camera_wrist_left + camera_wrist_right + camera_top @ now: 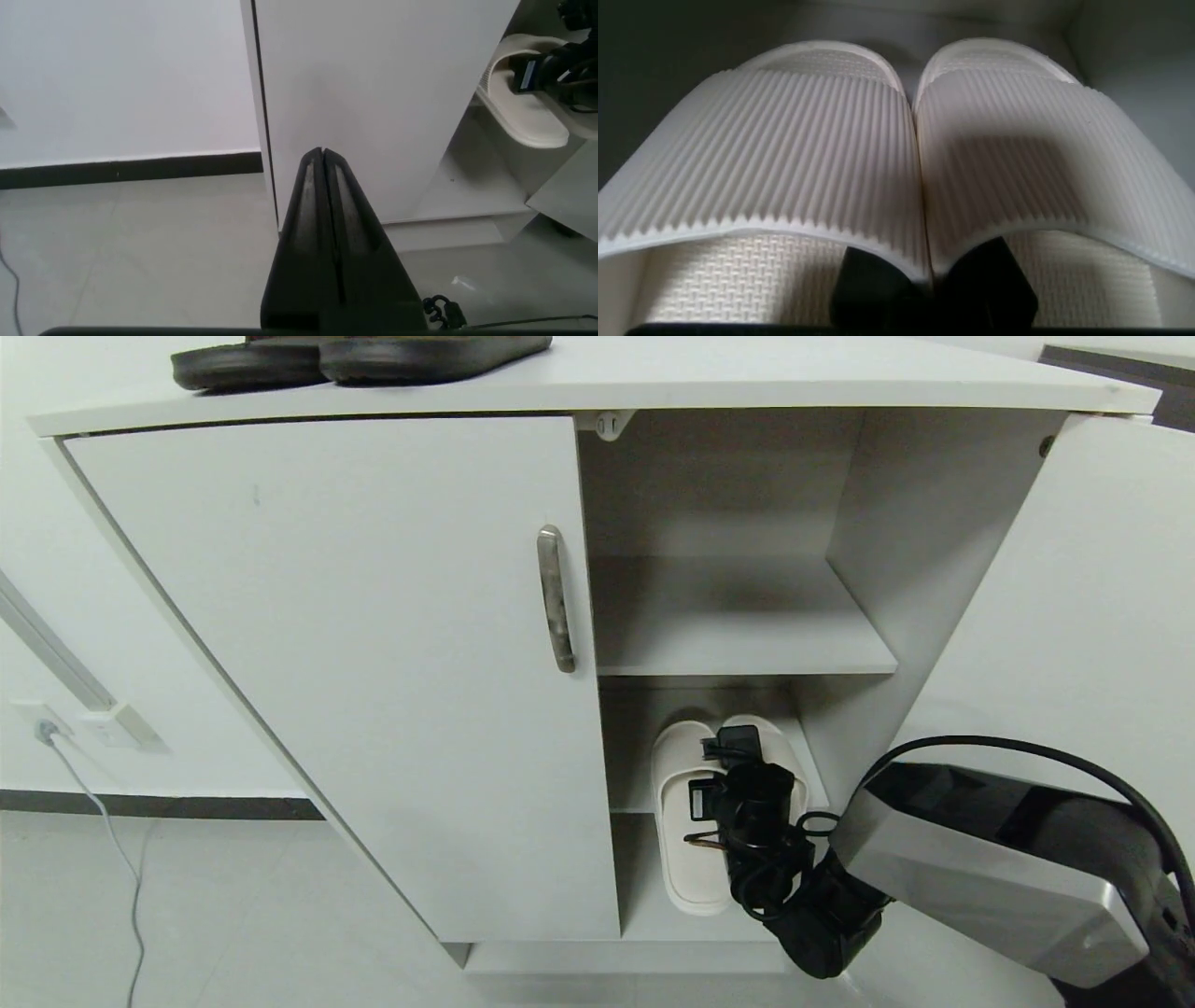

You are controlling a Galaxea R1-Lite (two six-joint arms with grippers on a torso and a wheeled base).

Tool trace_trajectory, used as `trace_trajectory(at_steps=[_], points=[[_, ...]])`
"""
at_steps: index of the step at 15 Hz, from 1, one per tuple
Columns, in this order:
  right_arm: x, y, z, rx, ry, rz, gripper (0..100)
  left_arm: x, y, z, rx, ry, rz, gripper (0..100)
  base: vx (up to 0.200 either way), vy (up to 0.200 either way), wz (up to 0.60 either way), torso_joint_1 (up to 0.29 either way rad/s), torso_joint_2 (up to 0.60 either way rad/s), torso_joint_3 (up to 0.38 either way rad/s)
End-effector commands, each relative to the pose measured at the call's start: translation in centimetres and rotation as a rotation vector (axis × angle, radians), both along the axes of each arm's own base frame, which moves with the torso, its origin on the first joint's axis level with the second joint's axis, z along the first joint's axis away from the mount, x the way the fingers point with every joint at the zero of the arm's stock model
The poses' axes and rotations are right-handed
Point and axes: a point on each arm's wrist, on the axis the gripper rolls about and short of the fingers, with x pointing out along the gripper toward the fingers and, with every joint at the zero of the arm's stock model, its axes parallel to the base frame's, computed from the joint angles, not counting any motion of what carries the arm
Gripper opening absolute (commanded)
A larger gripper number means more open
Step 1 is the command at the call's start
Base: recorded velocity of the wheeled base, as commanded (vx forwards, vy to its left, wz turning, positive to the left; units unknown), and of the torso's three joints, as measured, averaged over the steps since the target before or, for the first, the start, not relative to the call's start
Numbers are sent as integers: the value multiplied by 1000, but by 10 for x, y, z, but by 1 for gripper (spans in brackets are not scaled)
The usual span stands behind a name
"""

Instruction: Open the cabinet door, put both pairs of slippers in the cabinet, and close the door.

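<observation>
Far to the left of the right gripper (733,751), a wall socket (42,730) with a grey cable sits low on the wall. Up and to the left of that gripper, the dark slippers (355,359) lie on the cabinet top (840,383). The left door (327,663) is closed, its metal handle (555,599) above and just left of the gripper. The left gripper (322,157) has its 2 fingers pressed together on nothing and points at the foot of that closed door.

The white slippers (681,821) sit side by side, toes inward, at the mouth of the lower compartment, under the shelf (747,653). The right gripper is clamped on them, with 1 black finger (985,280) inside each slipper and the 2 touching inner walls pinched between. Whether the pair rests on a board I cannot tell. To that gripper's right, the right door (1102,616) stands open.
</observation>
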Motion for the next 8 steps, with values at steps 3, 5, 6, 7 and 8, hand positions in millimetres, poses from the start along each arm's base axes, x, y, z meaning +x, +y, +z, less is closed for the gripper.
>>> trace_trajectory(at_steps=[3, 5, 6, 7, 8], points=[[23, -9, 1, 1, 0, -42, 0, 0, 0, 0, -1, 1, 1, 0, 0, 0, 0, 0, 0, 0], [33, -8, 2, 3, -3, -53, 0, 0, 0, 0, 1, 2, 1, 0, 0, 0, 0, 0, 0, 0], [43, -4, 1, -1, 2, -56, 0, 0, 0, 0, 1, 1, 1, 0, 0, 0, 0, 0, 0, 0], [48, -3, 1, 2, -1, -56, 0, 0, 0, 0, 1, 2, 1, 0, 0, 0, 0, 0, 0, 0], [55, 0, -1, 1, 0, -59, 0, 0, 0, 0, 1, 2, 1, 0, 0, 0, 0, 0, 0, 0]])
